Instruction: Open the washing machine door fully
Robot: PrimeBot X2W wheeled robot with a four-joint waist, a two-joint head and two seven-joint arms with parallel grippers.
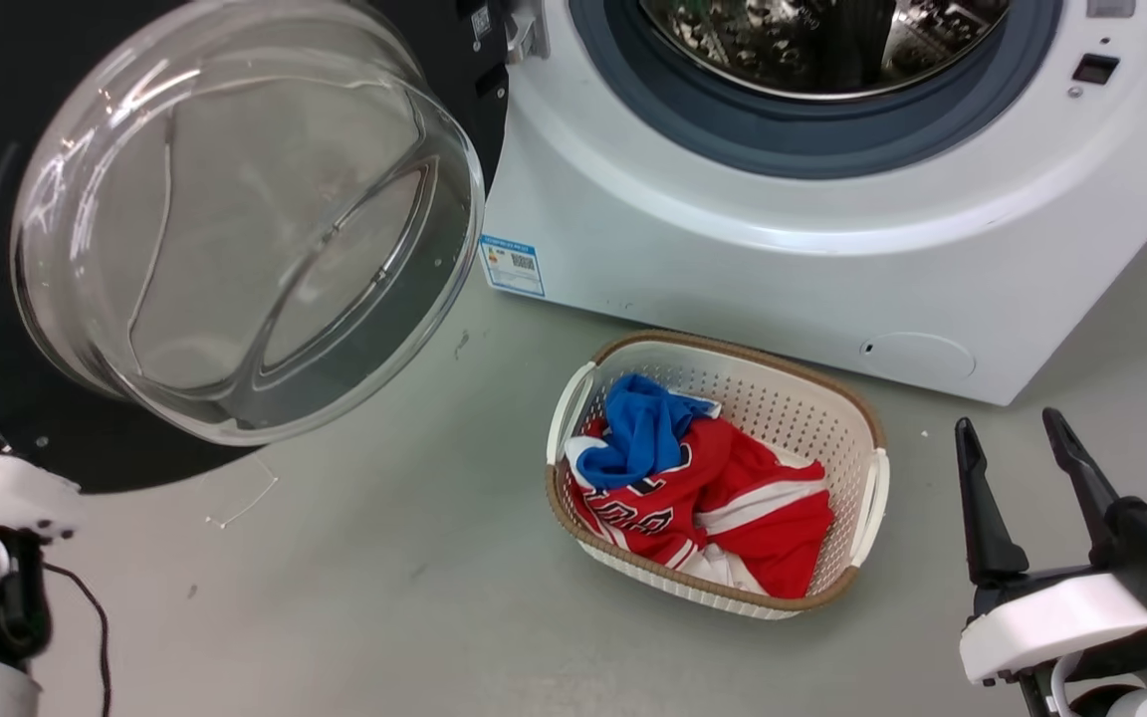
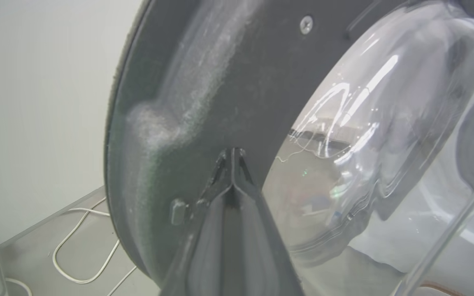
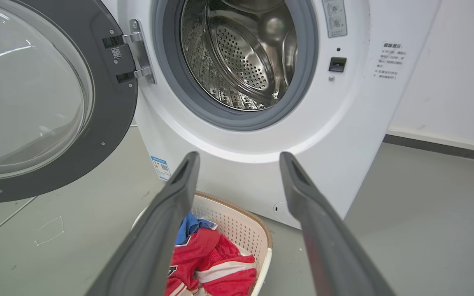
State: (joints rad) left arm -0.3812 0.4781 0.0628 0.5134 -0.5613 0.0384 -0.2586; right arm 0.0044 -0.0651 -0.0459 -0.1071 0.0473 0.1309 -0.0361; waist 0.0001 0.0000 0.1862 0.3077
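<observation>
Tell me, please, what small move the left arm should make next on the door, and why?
Probably one short push further outward. The left gripper, jaws shut, seems to touch the black inner face of the washing machine door beside the glass bowl; the door already stands wide on its hinge, so little swing likely remains.

Cannot take in the whole door (image 1: 235, 219) from the head view: cropped at top and left edges. Cannot tell in the left wrist view how hard the left gripper (image 2: 233, 153) presses on the door's dark face. Cannot read the sticker (image 1: 512, 265) or the side label (image 3: 389, 61): too small. Cannot see part of the basket (image 3: 241, 224): behind the right gripper (image 3: 239, 155) and below the right wrist view's bottom edge.
</observation>
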